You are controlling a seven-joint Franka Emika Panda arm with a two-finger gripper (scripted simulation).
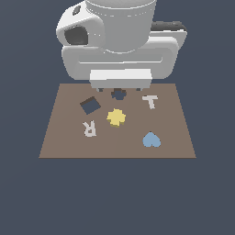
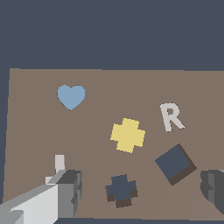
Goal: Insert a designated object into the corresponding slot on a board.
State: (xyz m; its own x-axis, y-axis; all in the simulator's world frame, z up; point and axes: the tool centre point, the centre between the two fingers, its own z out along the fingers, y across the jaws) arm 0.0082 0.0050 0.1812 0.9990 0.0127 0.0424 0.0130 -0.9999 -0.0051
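Going from the exterior view's left across the brown board [image 1: 59, 142]: a tilted dark square hole [image 1: 90, 105], a pale letter R [image 1: 89, 128], then the yellow flower piece [image 1: 116, 117] lying flat mid-board, lobed all round with no clear long axis. Bare board surrounds it. The flower-shaped slot [image 1: 119, 94] sits just beyond it, apart. A pale T [image 1: 150, 101] and blue heart [image 1: 151, 140] follow. The pincer [image 2: 142, 192] is spread wide, empty, its fingers [image 2: 70, 190] flanking the slot.

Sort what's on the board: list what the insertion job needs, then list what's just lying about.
Job: yellow flower piece, flower-shaped slot, board, gripper with open fingers.

Lying about: blue heart, letter R, letter T, dark square hole.
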